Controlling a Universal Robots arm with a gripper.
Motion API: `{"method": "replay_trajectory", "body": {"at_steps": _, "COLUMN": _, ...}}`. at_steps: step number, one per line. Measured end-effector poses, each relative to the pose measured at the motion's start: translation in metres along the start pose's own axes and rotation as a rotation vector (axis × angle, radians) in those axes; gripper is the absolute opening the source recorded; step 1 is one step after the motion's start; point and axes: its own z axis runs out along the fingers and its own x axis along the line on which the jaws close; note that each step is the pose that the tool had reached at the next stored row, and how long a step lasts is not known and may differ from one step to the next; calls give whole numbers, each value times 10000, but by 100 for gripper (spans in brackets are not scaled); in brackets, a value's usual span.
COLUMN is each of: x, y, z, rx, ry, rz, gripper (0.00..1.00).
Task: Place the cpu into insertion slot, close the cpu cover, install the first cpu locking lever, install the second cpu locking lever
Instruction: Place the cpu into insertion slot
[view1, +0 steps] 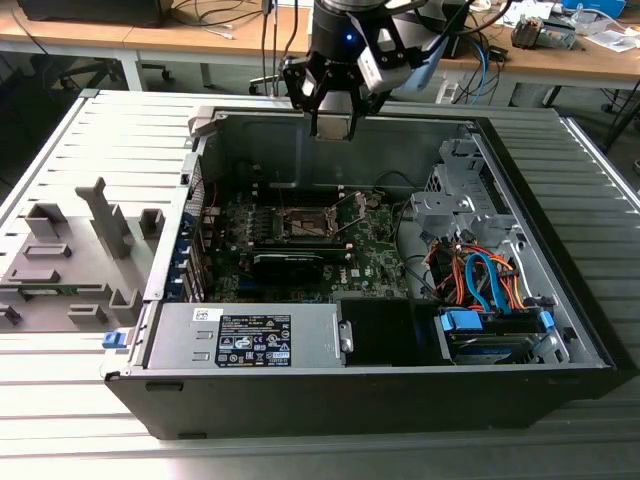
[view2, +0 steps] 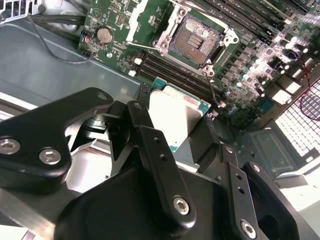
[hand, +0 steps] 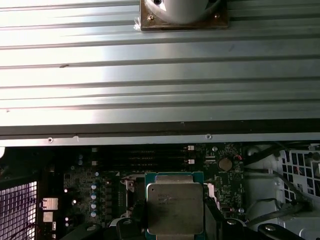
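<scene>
gripper (view1: 333, 126) status? cpu position?
– gripper is clamping the cpu (view2: 176, 112) between both fingers. cpu is hanging above the insertion slot (view2: 196, 41), well apart from it. slot is lying open, dark centre showing.

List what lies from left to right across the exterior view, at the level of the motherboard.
Grey fixture block → insertion slot → silver drive cage → orange and blue cables.
</scene>
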Motion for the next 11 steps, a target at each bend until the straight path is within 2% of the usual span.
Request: {"method": "replay_trajectory", "body": {"at_steps": 11, "x": 0, "y": -3, "z": 25, "rx": 0, "ry": 0, "rz": -1, "gripper": 55}}
